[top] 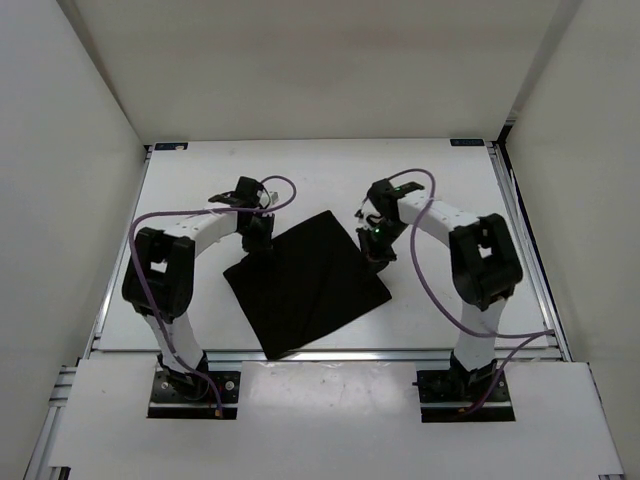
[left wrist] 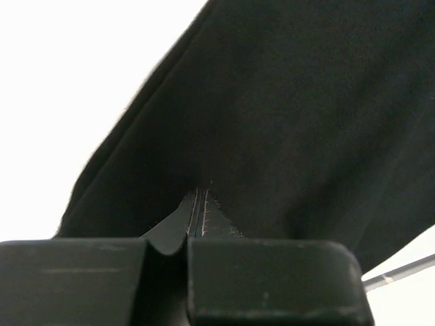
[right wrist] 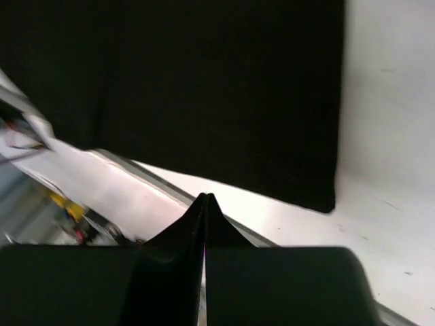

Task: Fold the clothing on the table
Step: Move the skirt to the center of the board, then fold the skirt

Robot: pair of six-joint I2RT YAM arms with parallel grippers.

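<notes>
Black cloth (top: 305, 285) lies at the table (top: 440, 180) centre, long axis about 2 to 8 o'clock. Left gripper (top: 258, 238) is closed, it seems pinching the 10 o'clock edge; right gripper (top: 377, 252), closed on nothing, stands just beside the 3 o'clock edge.

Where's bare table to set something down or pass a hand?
Free: far strip of the table between the clothing and back wall; smaller near patch between clothing and right arm. Crowded: centre, left gripper and right gripper at the clothing's edges.
</notes>
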